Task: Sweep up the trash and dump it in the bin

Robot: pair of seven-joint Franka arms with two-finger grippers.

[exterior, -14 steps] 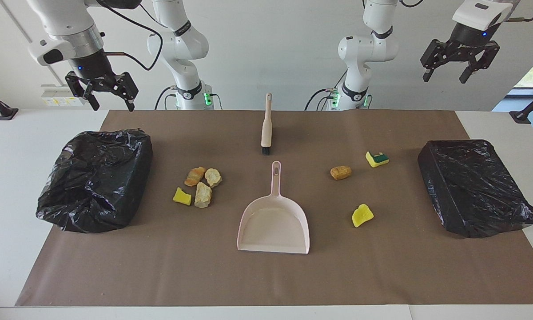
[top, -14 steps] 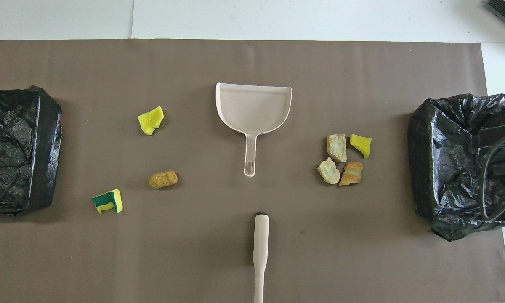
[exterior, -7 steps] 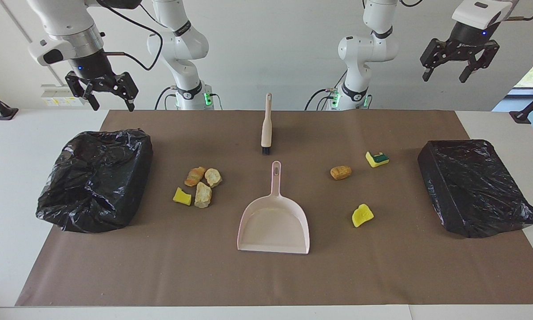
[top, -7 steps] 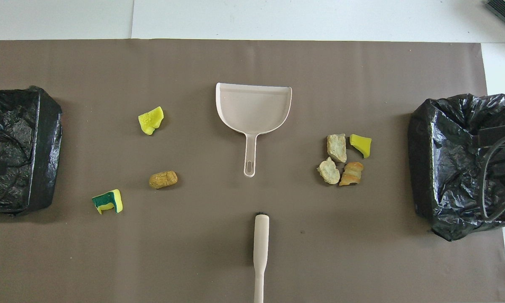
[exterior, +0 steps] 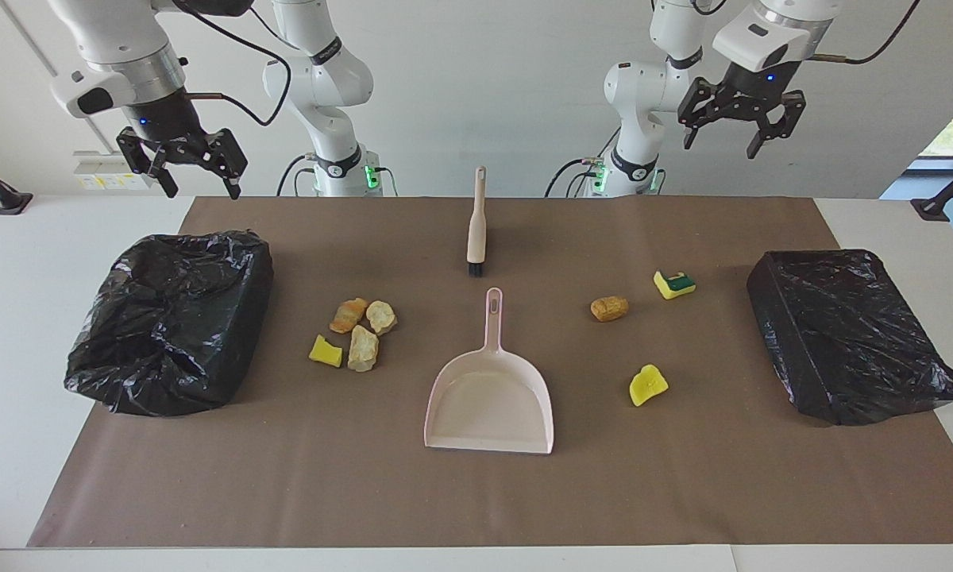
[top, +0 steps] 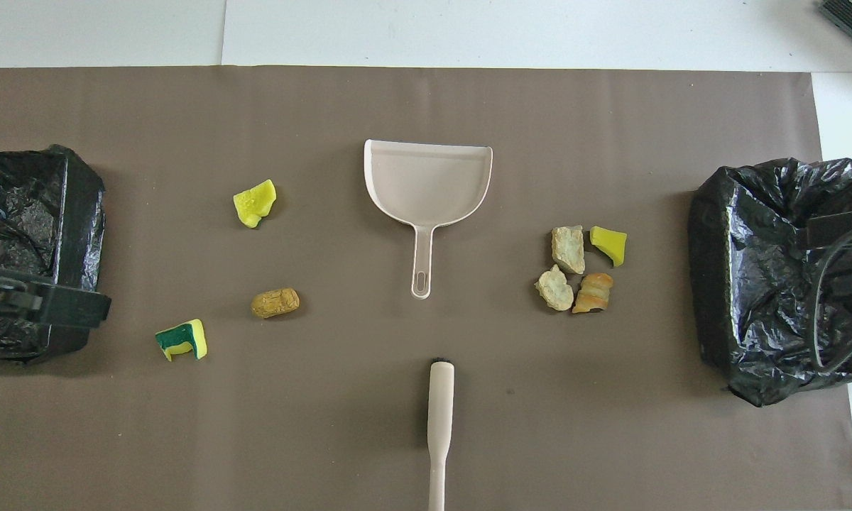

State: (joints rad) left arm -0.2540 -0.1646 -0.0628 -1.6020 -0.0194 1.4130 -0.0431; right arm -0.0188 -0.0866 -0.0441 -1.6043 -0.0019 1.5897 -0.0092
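Trash lies on the brown mat in two groups. Several lumps and a yellow scrap (exterior: 355,330) (top: 579,270) cluster toward the right arm's end. Toward the left arm's end lie a green-yellow sponge piece (exterior: 674,284) (top: 182,339), a tan lump (exterior: 609,308) (top: 275,302) and a yellow scrap (exterior: 648,384) (top: 255,202). A pink dustpan (exterior: 488,397) (top: 426,177) lies mid-mat, with a brush (exterior: 476,226) (top: 440,419) nearer the robots. Black-bagged bins (exterior: 230,334) (exterior: 778,334) stand at both ends. My left gripper (exterior: 721,147) (top: 42,306) hangs high and open over its bin's edge. My right gripper (exterior: 200,189) waits, open and empty.
The brown mat (exterior: 683,477) covers most of the white table. The dustpan's handle points toward the robots, in line with the brush. Black stands (exterior: 0,195) (exterior: 941,202) sit at the table's corners nearest the robots.
My left gripper has swung in from outside its bin toward the table's middle, still high and open. The right gripper and everything on the mat have stayed put.
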